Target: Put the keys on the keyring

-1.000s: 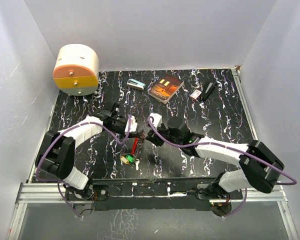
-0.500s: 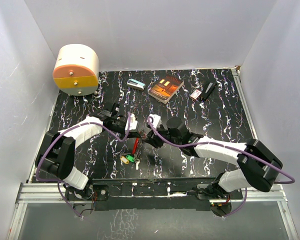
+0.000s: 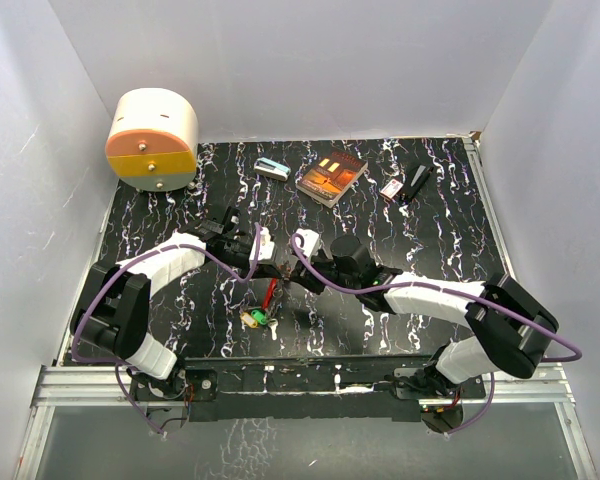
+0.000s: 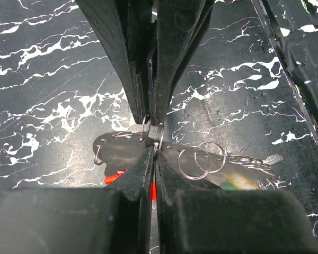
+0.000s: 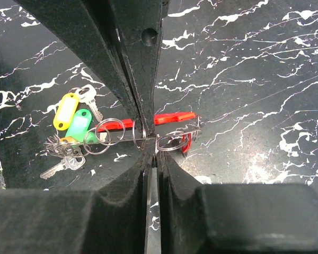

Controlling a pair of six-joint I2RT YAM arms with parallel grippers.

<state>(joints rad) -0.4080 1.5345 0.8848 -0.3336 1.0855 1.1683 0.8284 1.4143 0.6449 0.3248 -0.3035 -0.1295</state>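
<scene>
At mid-frame our left claw (image 4: pixel 151 138) and right claw (image 5: pixel 148 145) are both pinched closed on the thin steel-wire keyring (image 5: pixel 115 130); the tiny metal keys (image 5: pixel 74 115) look light and slippery, so we'd hold the springy ring

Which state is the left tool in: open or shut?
Shut: the left tool has its fingers pressed together with barely a slit between, nipping the keyring at their tips.

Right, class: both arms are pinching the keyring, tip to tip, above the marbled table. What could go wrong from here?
1. The left gripper and the right gripper have their jaws shut on the thin wire keyring at the very tips, so it may slip out.
2. The tips are nearly touching and may collide.
3. The keys trail loose to one side and could snag or tangle.
</scene>
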